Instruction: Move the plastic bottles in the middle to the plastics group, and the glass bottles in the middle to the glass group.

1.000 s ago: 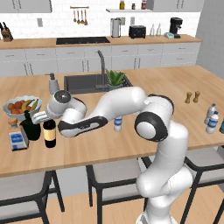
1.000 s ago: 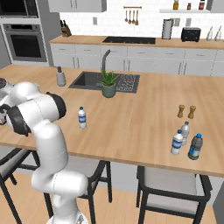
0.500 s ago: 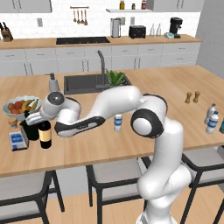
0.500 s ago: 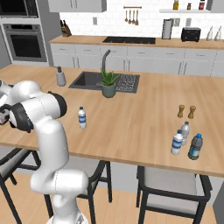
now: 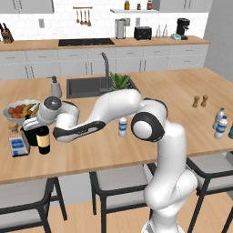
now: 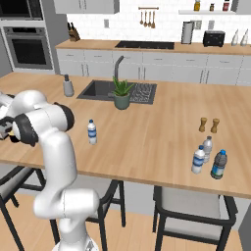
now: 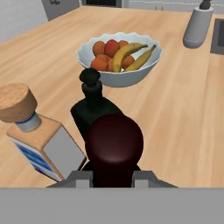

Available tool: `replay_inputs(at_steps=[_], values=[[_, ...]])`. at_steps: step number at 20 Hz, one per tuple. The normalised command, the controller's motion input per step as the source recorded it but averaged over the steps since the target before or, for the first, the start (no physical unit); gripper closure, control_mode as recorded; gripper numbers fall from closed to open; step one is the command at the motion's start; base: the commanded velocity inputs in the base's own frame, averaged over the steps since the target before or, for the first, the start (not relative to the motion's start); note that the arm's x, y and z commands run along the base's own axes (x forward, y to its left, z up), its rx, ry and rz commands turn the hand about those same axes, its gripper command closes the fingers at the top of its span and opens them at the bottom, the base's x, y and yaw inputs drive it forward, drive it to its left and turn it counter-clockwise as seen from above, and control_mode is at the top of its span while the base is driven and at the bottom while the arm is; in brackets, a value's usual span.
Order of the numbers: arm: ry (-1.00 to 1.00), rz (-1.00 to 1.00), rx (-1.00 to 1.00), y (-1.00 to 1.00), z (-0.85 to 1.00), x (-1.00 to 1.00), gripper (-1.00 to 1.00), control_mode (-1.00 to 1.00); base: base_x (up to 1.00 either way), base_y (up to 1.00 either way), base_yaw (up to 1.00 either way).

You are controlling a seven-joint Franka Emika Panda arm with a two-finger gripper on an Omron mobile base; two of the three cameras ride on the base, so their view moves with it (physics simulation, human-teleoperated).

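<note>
The wine bottle [image 5: 43,139], dark with a tan label, stands upright beside the squat black bottle [image 7: 94,109] and the square clear bottle [image 7: 41,140]. One small water bottle [image 5: 122,127] stands mid-counter. Three plastic bottles [image 6: 209,158] cluster near my right edge.

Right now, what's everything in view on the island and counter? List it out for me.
wine bottle: 1, dark with tan label, upright at the island's left end beside the black bottle
squat black bottle: 1, black, behind the wine bottle
square clear bottle: 1, blue label, tan stopper, left end
fruit bowl: 1, pale, holding fruit, behind the bottles
water bottle: 1, clear with blue label, mid-island
plastics group: 3 bottles, island's right end
shakers: 2, brown, near the group
soap dispenser: 1, grey, by the sink
potted plant: 1, green, by the sink
gripper: 1, at the wine bottle's neck; grip unclear
</note>
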Motion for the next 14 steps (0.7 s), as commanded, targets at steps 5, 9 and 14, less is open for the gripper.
replay_inputs(at_steps=[5, 9, 14], values=[[0.0, 0.0, 0.0, 0.1, -0.15, 0.03, 1.0, -1.0, 0.0, 0.0, 0.0], [0.0, 0.0, 0.0, 0.08, -0.31, 0.06, 1.0, -1.0, 0.0, 0.0, 0.0], [0.0, 0.0, 0.0, 0.04, -0.28, 0.12, 1.0, -1.0, 0.0, 0.0, 0.0]])
